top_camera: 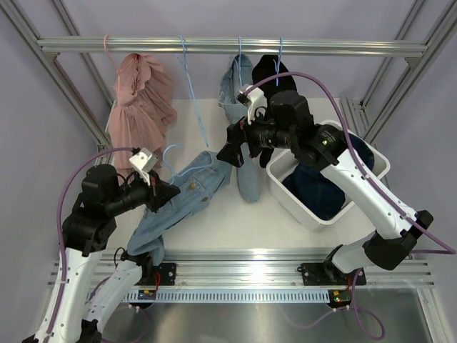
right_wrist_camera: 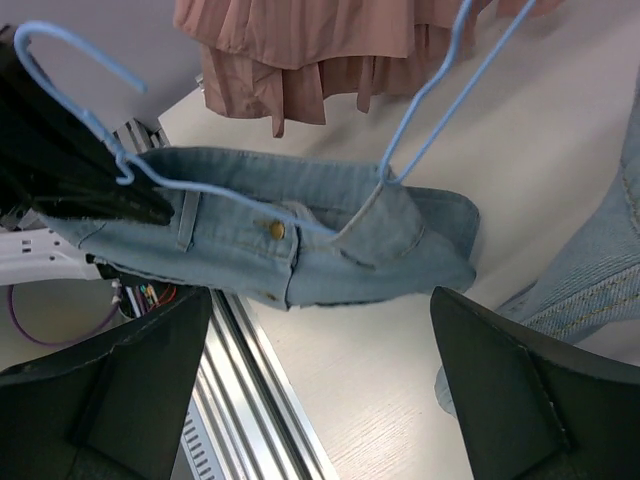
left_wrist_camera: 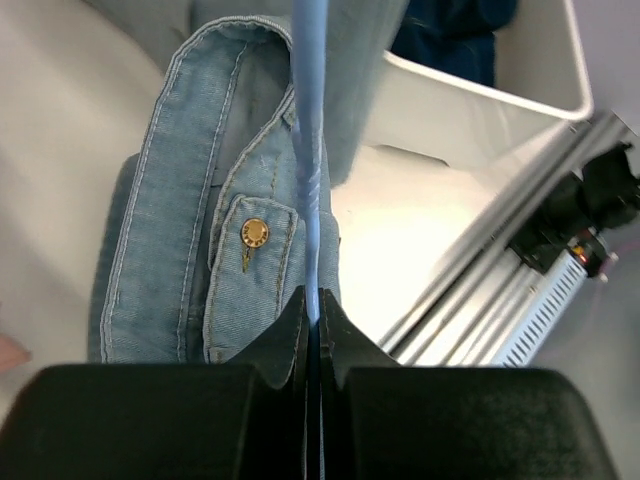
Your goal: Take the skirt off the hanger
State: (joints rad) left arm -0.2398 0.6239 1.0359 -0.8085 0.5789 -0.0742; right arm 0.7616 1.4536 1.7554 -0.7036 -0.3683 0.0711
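Denim skirt (top_camera: 182,196) hangs on a blue hanger (top_camera: 187,166) whose wire the left hand (top_camera: 171,191) pinches tight at the near left of the desk (top_camera: 228,221), its waistband reaching towards the right hand (top_camera: 246,151), which hovers by its far end, fingers spread wide, beside the white bin (top_camera: 314,218).

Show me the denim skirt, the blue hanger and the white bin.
denim skirt (right_wrist_camera: 270,260): right wrist view, on the fabric just below the waistband button.
blue hanger (left_wrist_camera: 310,100): left wrist view, on the straight wire crossing the skirt.
white bin (top_camera: 291,199): top external view, on its near outer wall.
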